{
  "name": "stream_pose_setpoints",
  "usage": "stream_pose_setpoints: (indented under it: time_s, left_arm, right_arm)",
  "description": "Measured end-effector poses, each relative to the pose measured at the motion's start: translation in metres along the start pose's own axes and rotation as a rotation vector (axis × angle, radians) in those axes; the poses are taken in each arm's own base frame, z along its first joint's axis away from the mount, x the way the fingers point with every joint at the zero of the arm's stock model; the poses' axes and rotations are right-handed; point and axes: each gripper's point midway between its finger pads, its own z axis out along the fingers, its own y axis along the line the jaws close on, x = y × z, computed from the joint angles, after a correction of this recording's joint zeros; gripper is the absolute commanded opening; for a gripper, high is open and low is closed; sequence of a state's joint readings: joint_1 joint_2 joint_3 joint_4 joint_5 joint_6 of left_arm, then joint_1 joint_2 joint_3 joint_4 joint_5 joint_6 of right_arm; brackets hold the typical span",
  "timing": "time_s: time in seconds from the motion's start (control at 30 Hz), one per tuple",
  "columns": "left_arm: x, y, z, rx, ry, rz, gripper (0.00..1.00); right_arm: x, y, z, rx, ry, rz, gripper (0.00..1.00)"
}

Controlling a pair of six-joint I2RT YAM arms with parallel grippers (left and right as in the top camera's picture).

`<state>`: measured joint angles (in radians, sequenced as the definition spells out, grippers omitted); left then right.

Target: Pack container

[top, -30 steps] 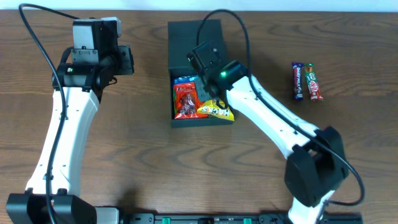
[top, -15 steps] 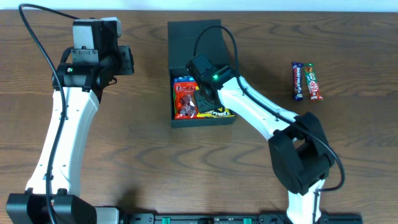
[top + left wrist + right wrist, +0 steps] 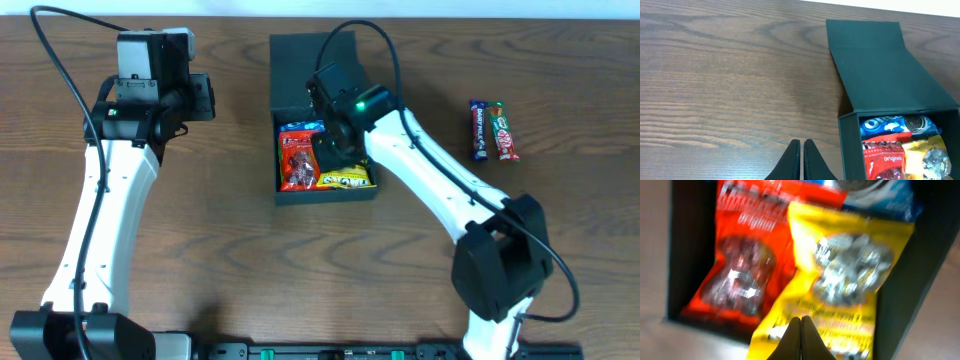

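Observation:
The dark teal-black container stands open at the table's middle, its flap lid laid back. Inside lie a blue cookie packet, a red snack packet and a yellow snack packet. My right gripper hovers over the box; in the right wrist view its fingers are shut and empty above the yellow packet, beside the red one. My left gripper is shut and empty over bare wood, left of the container.
Two chocolate bars, one dark blue and one red and green, lie side by side on the wooden table to the right of the box. The left arm stands at the far left.
My right gripper dipped down into the box over the packets, then rose and drew back toward the lid side. The yellow packet now lies flatter in the box. The left arm has not moved.

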<state>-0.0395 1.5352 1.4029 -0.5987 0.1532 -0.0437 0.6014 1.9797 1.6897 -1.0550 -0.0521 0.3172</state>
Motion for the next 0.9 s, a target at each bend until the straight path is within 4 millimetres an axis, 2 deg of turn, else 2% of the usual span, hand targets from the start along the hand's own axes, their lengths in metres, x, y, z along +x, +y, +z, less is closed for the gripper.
stream_pose_setpoints:
  time_s: [0.1,0.2,0.33,0.47,0.6,0.73,0.8,0.9]
  left_arm:
    - [0.000,0.000,0.000,0.000,-0.001,0.000,0.06]
    - [0.000,0.000,0.000,0.000,-0.001,0.000,0.06]
    - [0.000,0.000,0.000,0.000,-0.001,0.000,0.06]
    - [0.000,0.000,0.000,0.000,-0.001,0.000,0.06]
    - [0.000,0.000,0.000,0.000,-0.001,0.000,0.06]
    - [0.000,0.000,0.000,0.000,-0.001,0.000,0.06]
    - [0.000,0.000,0.000,0.000,-0.001,0.000,0.06]
    - [0.000,0.000,0.000,0.000,-0.002,0.000,0.06]
  right_arm:
    - [0.010,0.004,0.009,-0.029,0.048,-0.005,0.02]
    - [0.027,0.004,0.028,-0.043,0.118,-0.007,0.01]
    - [0.034,0.003,0.053,-0.050,0.165,-0.019,0.01]
    - [0.037,0.002,0.068,-0.053,0.192,-0.035,0.01]
    - [0.036,0.000,0.069,-0.059,0.194,-0.038,0.01]
    - [0.033,-0.005,0.060,-0.057,0.207,-0.026,0.01]
    - [0.018,-0.007,0.051,-0.062,0.167,-0.018,0.01]
    - [-0.022,-0.005,0.030,-0.094,0.028,-0.014,0.01]
